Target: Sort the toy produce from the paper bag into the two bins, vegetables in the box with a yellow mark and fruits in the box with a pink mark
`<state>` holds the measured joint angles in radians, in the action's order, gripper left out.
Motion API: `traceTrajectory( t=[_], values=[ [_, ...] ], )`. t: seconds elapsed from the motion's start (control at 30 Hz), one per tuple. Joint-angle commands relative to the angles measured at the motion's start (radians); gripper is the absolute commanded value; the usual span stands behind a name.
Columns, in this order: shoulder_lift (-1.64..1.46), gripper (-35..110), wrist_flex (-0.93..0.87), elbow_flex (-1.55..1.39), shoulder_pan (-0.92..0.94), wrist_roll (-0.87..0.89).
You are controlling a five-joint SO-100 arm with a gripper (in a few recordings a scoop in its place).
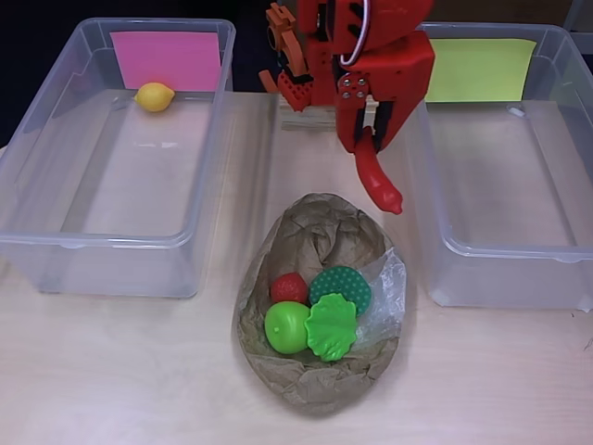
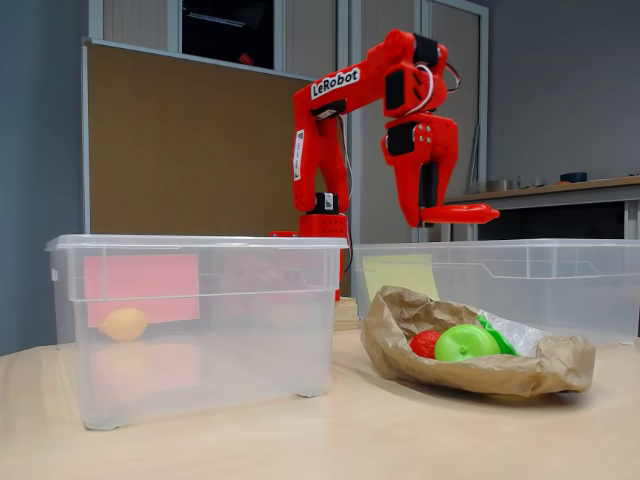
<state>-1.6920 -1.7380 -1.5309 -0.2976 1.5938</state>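
In the overhead view, the red arm [image 1: 357, 42] reaches down from the top edge, and its gripper [image 1: 372, 139] is closed on the upper end of a red chili pepper [image 1: 378, 178]. The pepper hangs with its tip pointing toward the lower right, over the table gap between the paper bag [image 1: 320, 306] and the right-hand bin [image 1: 505, 167], which carries a yellow mark [image 1: 482, 69]. That bin looks bare inside. The left bin [image 1: 111, 158] has a pink mark [image 1: 165, 60], and a lemon [image 1: 155, 96] lies just below the mark. The bag lies open between the bins, holding a strawberry [image 1: 288, 287], a green apple [image 1: 286, 327], a lettuce leaf [image 1: 332, 326] and a dark green dotted piece [image 1: 341, 285], possibly another vegetable.

In the fixed view, the arm [image 2: 345, 90] stands behind the bins with the gripper [image 2: 432, 205] pointing down, and the pepper [image 2: 460, 213] is held level, well above the rim of the right bin [image 2: 520, 275]. The lemon [image 2: 124, 323] shows through the wall of the left bin [image 2: 200, 320]. The bag [image 2: 470, 350] rests on the table [image 2: 320, 440] with the strawberry [image 2: 425, 343] and apple [image 2: 465, 343] showing at its mouth.
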Motion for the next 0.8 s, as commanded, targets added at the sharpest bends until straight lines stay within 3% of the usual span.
traceTrajectory(
  t=[0.0, 0.3, 0.43, 0.6, 0.77],
  values=[
    [-0.026, 1, -0.083, 0.087, -0.107, 0.114],
    [-0.044, 2, -0.094, 0.06, -0.483, 0.58],
    [-0.041, 2, -0.005, -0.028, -0.666, 0.844],
    [-0.077, 1, 0.261, -0.278, -0.845, 1.146],
    [-0.078, 1, 0.555, -0.511, -0.948, 1.23]
  ],
)
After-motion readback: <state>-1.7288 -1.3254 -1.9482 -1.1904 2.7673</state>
